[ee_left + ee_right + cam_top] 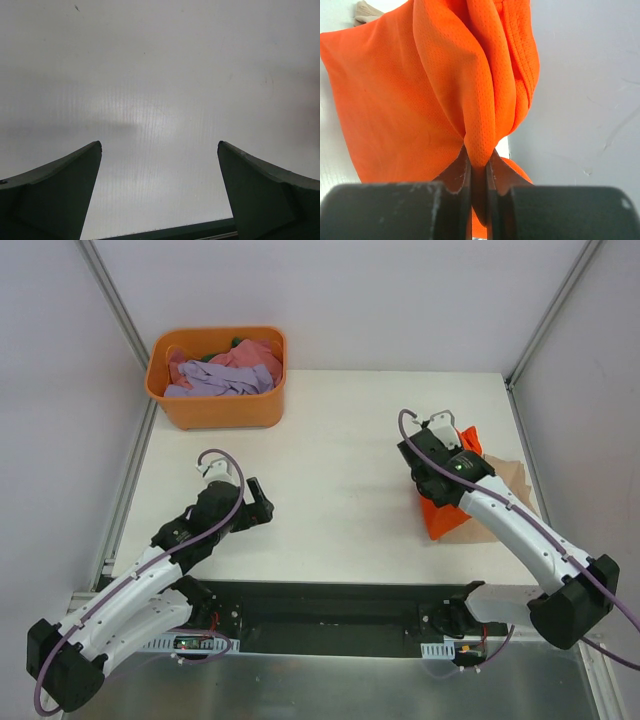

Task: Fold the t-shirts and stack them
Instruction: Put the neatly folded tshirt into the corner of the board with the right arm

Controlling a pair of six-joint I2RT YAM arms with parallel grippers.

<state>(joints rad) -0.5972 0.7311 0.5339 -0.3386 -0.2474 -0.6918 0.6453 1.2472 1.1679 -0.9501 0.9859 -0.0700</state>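
My right gripper [479, 156] is shut on a bunched fold of an orange t-shirt [435, 85]. In the top view the orange t-shirt [440, 512] hangs from the right gripper [432, 478] at the right of the table, above a folded tan t-shirt [512, 480] that lies flat by the right edge. A corner of the tan shirt [366, 11] shows in the right wrist view. My left gripper [262, 502] is open and empty over bare table at the left; its fingers [60, 185] stand wide apart.
An orange basket [220, 408] at the back left holds several crumpled shirts, lilac [215, 380] and pink [250, 355]. The white table [340, 490] is walled by grey panels with metal posts. A black rail runs along the near edge.
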